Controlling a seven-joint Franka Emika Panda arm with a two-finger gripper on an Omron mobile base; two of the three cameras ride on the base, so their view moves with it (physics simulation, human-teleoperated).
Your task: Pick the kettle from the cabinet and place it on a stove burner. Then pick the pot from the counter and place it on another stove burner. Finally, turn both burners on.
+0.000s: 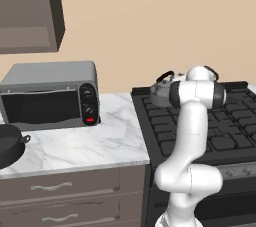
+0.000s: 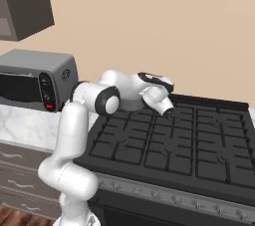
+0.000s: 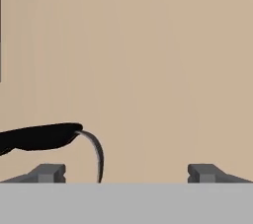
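step: kettle point(image 1: 161, 92) sitting on rear burner grate point(image 1: 200, 121) — pincer point(image 3: 126, 172) gaping wide, gripping nothing | next: reaching for pot point(image 1: 9, 144) on tabletop point(image 1: 85, 143)

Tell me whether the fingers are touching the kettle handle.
Apart. In the hand view both fingers stand wide, and the kettle handle arches above and inside the left one with beige wall showing between them.

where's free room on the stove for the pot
Front burners and the right side are bare. The back left is crowded: the kettle sits there with the arm over it. The pot is on the counter, in front of the toaster oven, by its left end.
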